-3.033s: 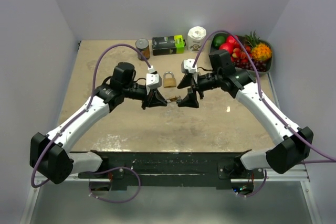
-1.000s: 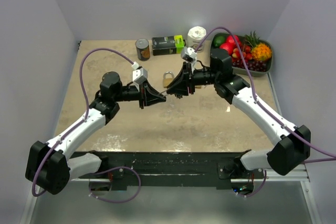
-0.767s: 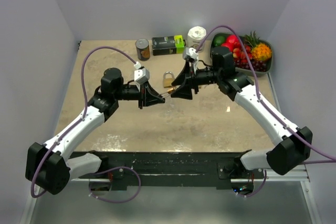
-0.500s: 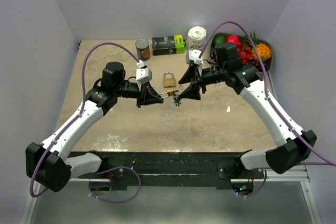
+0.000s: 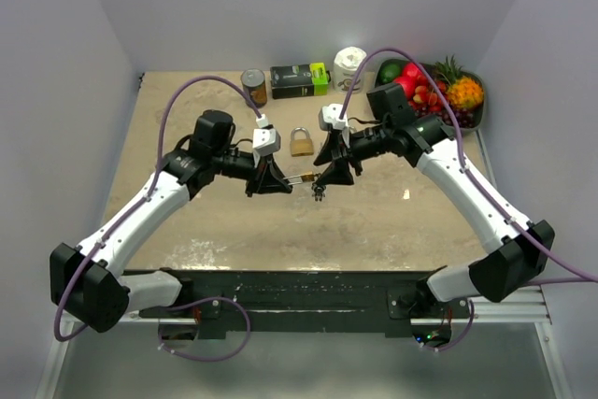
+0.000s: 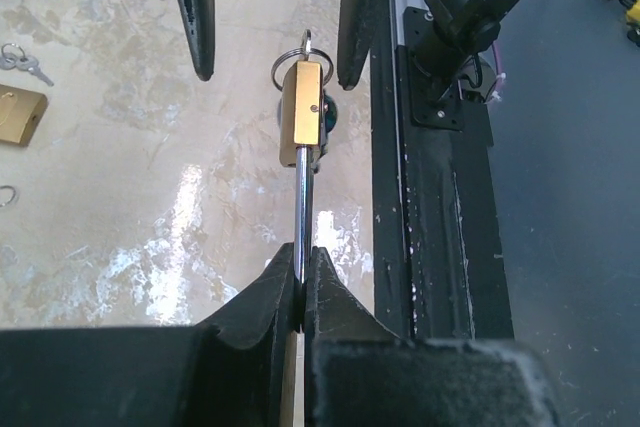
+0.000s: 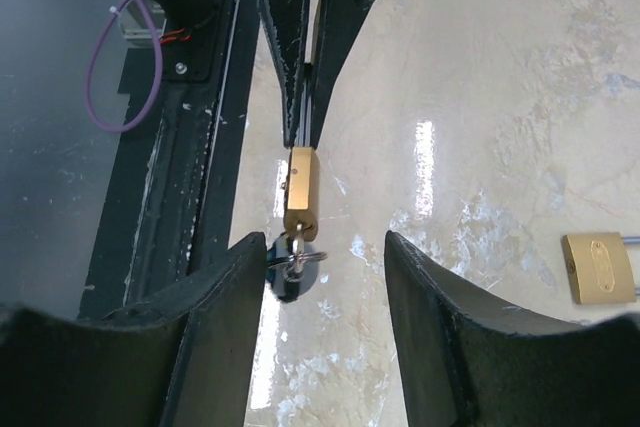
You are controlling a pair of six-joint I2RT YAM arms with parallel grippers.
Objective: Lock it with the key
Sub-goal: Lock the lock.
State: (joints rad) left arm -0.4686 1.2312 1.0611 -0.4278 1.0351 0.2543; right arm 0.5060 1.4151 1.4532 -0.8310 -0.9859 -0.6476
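A small brass padlock (image 5: 304, 178) hangs in the air over the middle of the tan marbled table (image 5: 374, 221), lying level and side-on between the two arms. Its slim steel shackle (image 6: 300, 202) points left into the left gripper (image 6: 301, 267), whose jaws are pressed together on the bar and pinch it. The brass body is a plain block with one small rivet on its face. At its right end sit a wire ring (image 7: 300, 256) and a dark-headed key (image 7: 283, 272); I cannot tell how deep the key sits in the lock.

The right gripper (image 7: 325, 247) faces it from the right with its jaws spread, one finger on each side of the key end. The finger on the key's side is just beside the dark head, but whether it touches I cannot tell.

Just beyond the held lock, on the far side, a second brass padlock (image 5: 301, 142) lies flat on the table, with a pair of loose keys (image 6: 20, 62) near it. Along the far edge stand a brown tin can (image 5: 253, 87), a black box with a green end (image 5: 300, 80), a white roll (image 5: 350, 63) and, in the far right corner, a dark bowl of fruit (image 5: 479, 111). Pale walls close the left, right and far sides. A black rail (image 5: 308, 287) runs along the near edge, well in front of the lock. Bare tabletop lies on the left, and on the near right.
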